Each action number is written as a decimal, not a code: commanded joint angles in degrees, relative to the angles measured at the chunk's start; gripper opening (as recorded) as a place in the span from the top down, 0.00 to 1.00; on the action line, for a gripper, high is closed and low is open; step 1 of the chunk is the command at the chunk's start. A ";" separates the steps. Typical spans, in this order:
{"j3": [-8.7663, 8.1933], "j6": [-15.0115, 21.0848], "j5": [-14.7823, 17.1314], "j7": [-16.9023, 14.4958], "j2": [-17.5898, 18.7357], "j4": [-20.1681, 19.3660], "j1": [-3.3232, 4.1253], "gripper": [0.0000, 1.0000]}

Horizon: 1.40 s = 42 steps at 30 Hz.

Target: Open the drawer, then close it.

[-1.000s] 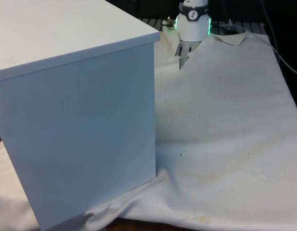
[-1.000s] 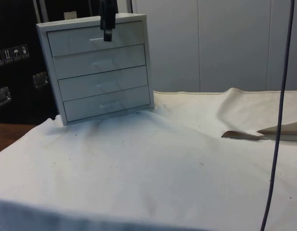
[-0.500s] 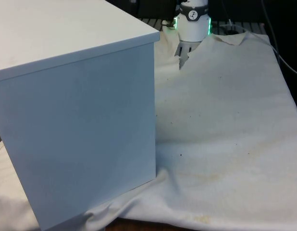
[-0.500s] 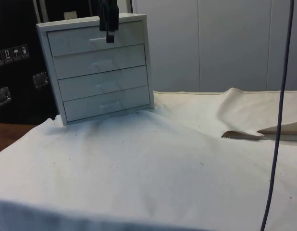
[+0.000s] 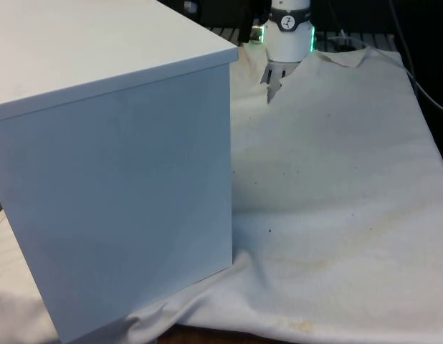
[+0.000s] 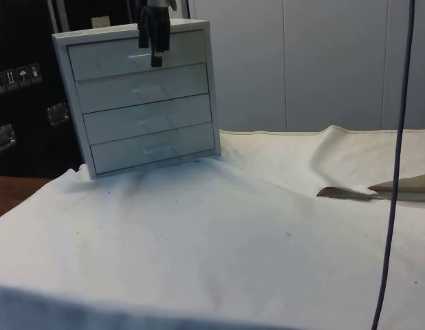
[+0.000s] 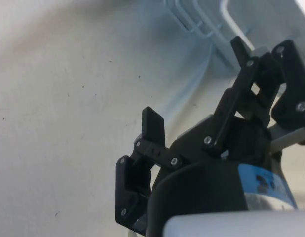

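Chest of drawers [image 6: 145, 96] on the cloth [image 6: 219, 234], tool [image 6: 155, 41] before its top drawer [image 6: 133, 55].

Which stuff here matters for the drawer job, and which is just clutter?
Job:
- chest of drawers, four drawers, all shut
- top drawer with its handle
- pincer, open, in front of the top drawer by the handle

Lying about:
- white cloth over the table
- cable hanging at the side view's right

No readable text, brand or number is seen; small white handling symbols on a dark cabinet [image 6: 18, 74], left of the drawers in the side view, cannot be deciphered.
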 commanded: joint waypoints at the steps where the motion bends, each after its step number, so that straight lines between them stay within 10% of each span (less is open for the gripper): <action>1: -0.17 0.97 -0.46 -0.52 0.34 0.00 -0.06 0.00; 42: -1.09 3.84 -5.16 -1.55 4.24 0.00 0.00 0.00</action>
